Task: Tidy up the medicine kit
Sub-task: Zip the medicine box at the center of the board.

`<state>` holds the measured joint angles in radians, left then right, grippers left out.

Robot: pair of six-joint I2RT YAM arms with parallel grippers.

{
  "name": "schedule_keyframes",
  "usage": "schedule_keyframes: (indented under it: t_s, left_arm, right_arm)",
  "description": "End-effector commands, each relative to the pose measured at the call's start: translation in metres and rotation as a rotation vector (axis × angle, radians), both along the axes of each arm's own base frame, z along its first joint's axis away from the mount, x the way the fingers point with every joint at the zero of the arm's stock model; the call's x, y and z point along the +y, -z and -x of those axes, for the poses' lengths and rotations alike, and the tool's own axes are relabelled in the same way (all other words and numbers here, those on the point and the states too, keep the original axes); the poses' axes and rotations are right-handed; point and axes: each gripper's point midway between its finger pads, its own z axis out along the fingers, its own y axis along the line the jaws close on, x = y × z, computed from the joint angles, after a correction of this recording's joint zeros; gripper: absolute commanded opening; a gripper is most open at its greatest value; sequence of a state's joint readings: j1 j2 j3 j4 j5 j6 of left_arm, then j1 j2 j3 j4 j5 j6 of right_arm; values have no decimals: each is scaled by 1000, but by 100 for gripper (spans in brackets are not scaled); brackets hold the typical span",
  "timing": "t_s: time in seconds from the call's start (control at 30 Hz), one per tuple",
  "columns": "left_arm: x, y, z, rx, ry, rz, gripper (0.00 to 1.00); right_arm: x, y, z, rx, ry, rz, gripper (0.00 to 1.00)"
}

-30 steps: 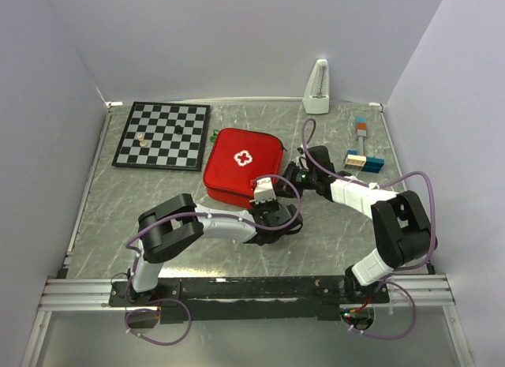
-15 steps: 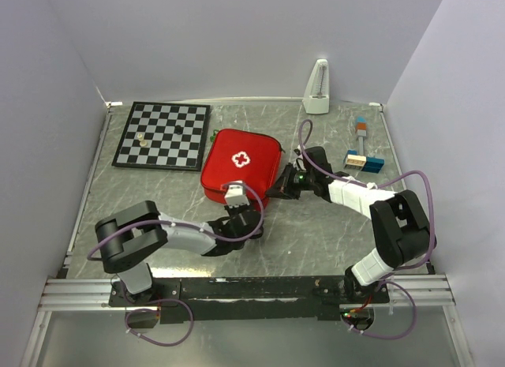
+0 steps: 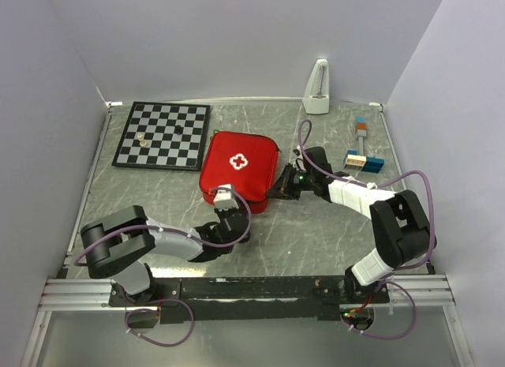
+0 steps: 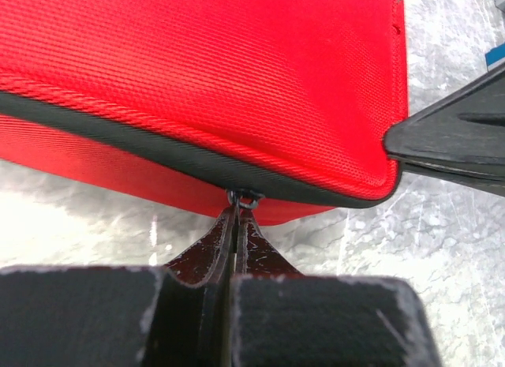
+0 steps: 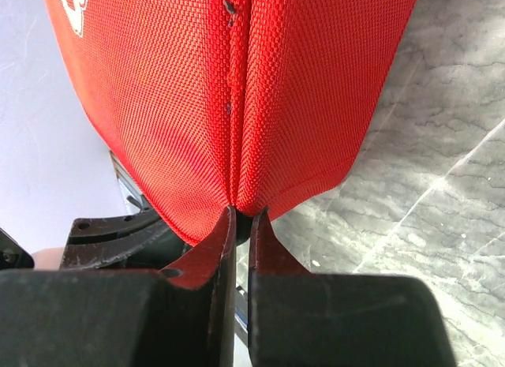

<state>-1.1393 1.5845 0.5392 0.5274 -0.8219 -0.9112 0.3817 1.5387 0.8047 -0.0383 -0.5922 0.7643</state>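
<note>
Top external view: one red medicine kit, one chessboard far left. The left gripper clenches the kit's near zipper pull; the right gripper pinches its right edge.

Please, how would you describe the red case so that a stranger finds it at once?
Start at the grey marbled table. Near its middle, just right of the black-and-white chessboard, lies the red rounded zippered fabric case. Nothing else there is so large and red, and only its lid bears a white cross.
</note>
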Motion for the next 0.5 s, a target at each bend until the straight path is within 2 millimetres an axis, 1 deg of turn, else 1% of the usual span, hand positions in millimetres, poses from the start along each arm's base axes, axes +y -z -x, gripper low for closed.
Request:
schedule_keyframes:
  t_s: [0.0, 0.13, 0.27, 0.37, 0.47]
  left_arm:
    - [22, -10, -4, -38, -77, 3, 1]
    - [36, -3, 1, -26, -89, -10, 1]
    - [52, 4, 7, -15, -108, -19, 1]
    - [60, 7, 12, -12, -111, -11, 1]
    - [62, 6, 14, -17, -93, -6, 1]
  right_arm:
    - [-18, 24, 11, 36, -3, 115, 0]
    - [-29, 22, 10, 28, 46, 122, 0]
    - [-45, 15, 7, 5, 98, 134, 0]
    - [-56, 5, 7, -27, 114, 138, 0]
    - [-59, -7, 10, -86, 102, 141, 0]
